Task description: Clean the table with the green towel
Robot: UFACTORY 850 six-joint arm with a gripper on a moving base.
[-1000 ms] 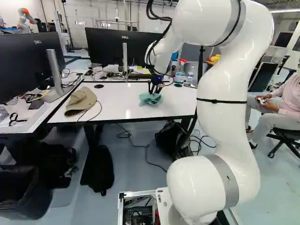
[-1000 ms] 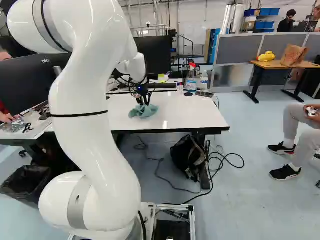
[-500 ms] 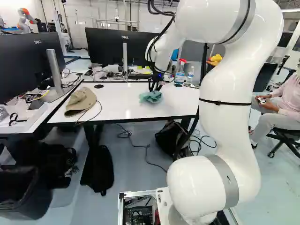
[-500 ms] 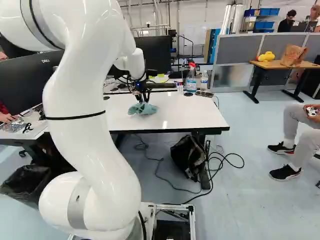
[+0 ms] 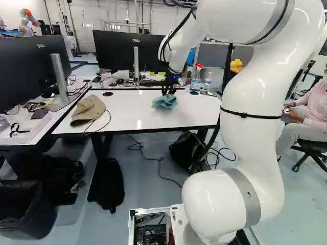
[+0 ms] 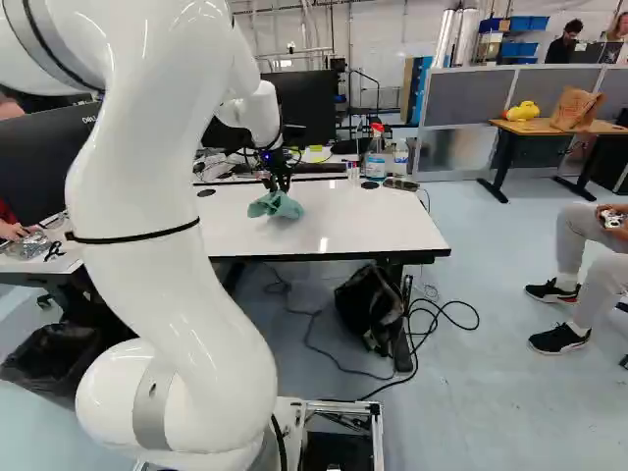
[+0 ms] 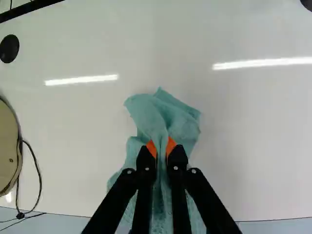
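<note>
Towel [image 7: 183,122] teal, crumpled, ridged up where tool [image 5: 169,92] pinches its middle.

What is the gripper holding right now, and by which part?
The gripper has the green towel by a bunched fold near its middle, between the orange pads.

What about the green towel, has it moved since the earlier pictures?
Yes, in the left base view the green towel, held in the gripper, has moved up, higher over the white table.
</note>
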